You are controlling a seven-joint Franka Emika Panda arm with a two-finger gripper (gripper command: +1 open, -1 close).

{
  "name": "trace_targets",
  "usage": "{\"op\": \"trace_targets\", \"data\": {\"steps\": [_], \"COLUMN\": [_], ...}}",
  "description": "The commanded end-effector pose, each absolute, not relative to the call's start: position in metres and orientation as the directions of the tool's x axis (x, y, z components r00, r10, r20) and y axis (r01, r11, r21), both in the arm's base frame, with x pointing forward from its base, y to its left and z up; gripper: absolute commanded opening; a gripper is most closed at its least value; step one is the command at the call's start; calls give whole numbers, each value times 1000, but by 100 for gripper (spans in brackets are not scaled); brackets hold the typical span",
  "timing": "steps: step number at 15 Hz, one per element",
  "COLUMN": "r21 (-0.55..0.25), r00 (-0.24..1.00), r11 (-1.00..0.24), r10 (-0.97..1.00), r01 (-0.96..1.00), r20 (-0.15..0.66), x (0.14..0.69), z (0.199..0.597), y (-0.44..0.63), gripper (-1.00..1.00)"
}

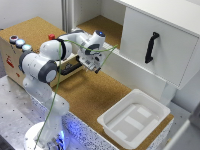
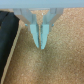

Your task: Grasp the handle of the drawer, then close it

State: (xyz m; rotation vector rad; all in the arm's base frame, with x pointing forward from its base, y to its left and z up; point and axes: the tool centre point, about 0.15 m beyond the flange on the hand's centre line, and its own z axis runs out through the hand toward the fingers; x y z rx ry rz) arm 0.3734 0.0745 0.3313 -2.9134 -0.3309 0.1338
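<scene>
The brown box (image 1: 12,60) with round buttons (image 1: 20,43) on top stands at the exterior view's left. Its shallow drawer (image 1: 73,67) sticks out toward the exterior view's right, mostly hidden behind my arm. My gripper (image 1: 96,66) hangs just beyond the drawer's front, above the cork surface. In the wrist view my gripper (image 2: 40,44) has its fingertips (image 2: 34,33) partly closed with nothing between them. A black bar (image 2: 6,47) at the edge of that view looks like the handle, a short way to the side of the fingers and not touching them.
A large white cabinet (image 1: 165,30) with a black handle (image 1: 151,47) stands at the back right of the exterior view. A white plastic tray (image 1: 150,106) lies on the cork tabletop (image 1: 87,95) near the front. A green cable (image 1: 56,87) runs along my arm.
</scene>
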Motion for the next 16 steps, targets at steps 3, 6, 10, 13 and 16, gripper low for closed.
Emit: {"op": "trace_targets", "data": {"steps": [3,6,10,13,16], "r21": [-151,-186,-204,-215,-197], "r00": [965,977,979,980,978], "r11": [-962,-965,-963,-962,-963], "r10": [245,202,193,188,201], "r01": [229,187,176,170,186], "r20": [-96,-64,-62,-65,-62], "x": [363,359,354,356,358], "z": [313,320,321,323,321], "y": [109,125,151,171,199], "gripper": [-100,-100,-100,-100,-100]}}
